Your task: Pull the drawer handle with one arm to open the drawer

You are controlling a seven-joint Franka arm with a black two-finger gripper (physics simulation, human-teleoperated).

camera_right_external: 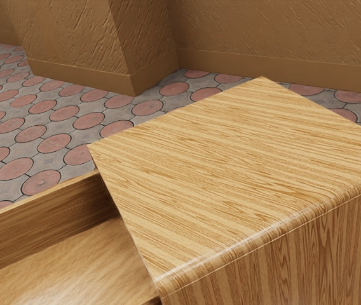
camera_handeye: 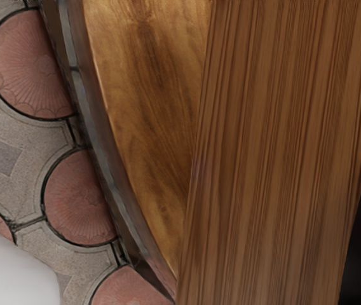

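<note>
Exterior view: a wooden desk (camera_right_external: pixel 250 165) with light, striped grain takes up the exterior view's right and middle, its flat top meeting the front face along a rounded edge. From under that top, a drawer (camera_right_external: pixel 37 219) stands pulled out toward the exterior view's lower left. Its inside is exposed: the far side wall stands upright, and the bare wooden bottom (camera_right_external: pixel 72 270) lies below it, partly tucked under the desk's top. Behind the desk is a floor (camera_right_external: pixel 40 127) of round reddish tiles set among grey ones. It runs up to a brown rough-textured wall (camera_right_external: pixel 282 32) with a plain baseboard, and a slanted block of wall (camera_right_external: pixel 104 38) juts out at the upper left. I cannot tell whether the gripper is spread or pressed together

Wrist view: a broad panel of striped light wood (camera_handeye: pixel 282 159) lies close under the camera. Beside it is a darker, glossy brown wooden surface (camera_handeye: pixel 149 127), bounded by a thin dark edge (camera_handeye: pixel 98 165). Whether these belong to the drawer or to the desk's body cannot be told. Past the dark edge lies the same tiled floor (camera_handeye: pixel 25 70), reddish rounds in grey. A pale blurred shape (camera_handeye: pixel 9 276) covers part of the tiles, well apart from the wood, and what it is cannot be made out
</note>
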